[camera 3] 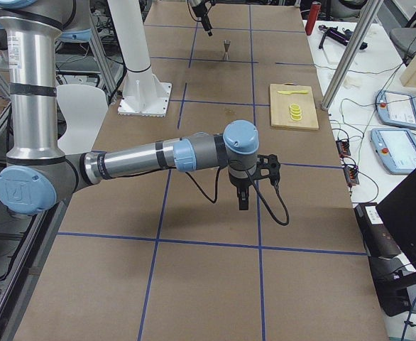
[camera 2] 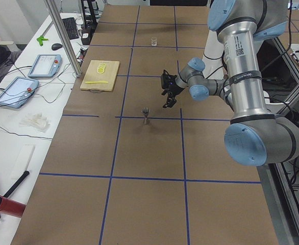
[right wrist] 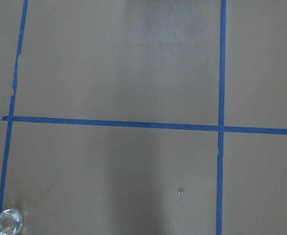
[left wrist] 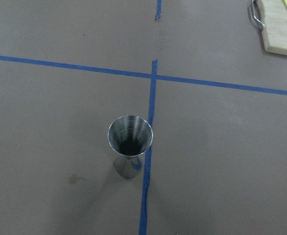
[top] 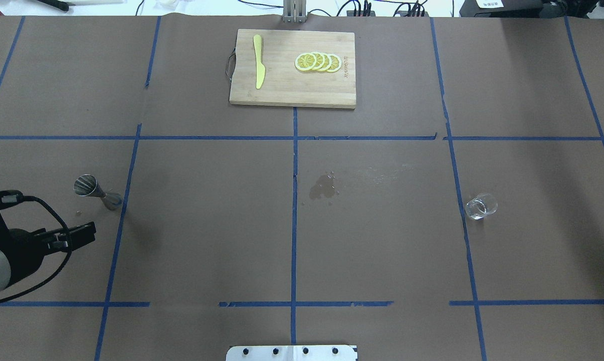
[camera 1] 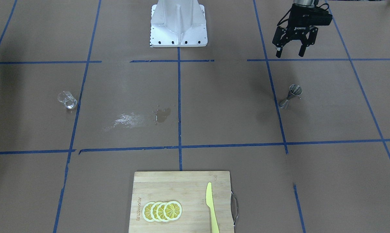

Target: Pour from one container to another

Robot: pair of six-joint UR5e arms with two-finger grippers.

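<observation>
The silver jigger (camera 1: 290, 96) stands upright on the brown table beside a blue tape line, also visible from above (top: 96, 192) and in the left wrist view (left wrist: 130, 147). My left gripper (camera 1: 290, 51) hovers open and empty above the table, on the robot's side of the jigger and apart from it. The clear glass cup (camera 1: 67, 99) stands far across the table (top: 481, 206), and its rim shows in the corner of the right wrist view (right wrist: 4, 223). My right gripper (camera 3: 242, 195) shows only in the right side view, pointing down; whether it is open or shut I cannot tell.
A wooden cutting board (camera 1: 182, 184) lies at the table's far edge from the robot, bearing a yellow knife (camera 1: 211, 207) and lemon slices (camera 1: 162, 211). A wet patch (camera 1: 162, 115) marks the middle. The white robot base (camera 1: 178, 24) stands opposite.
</observation>
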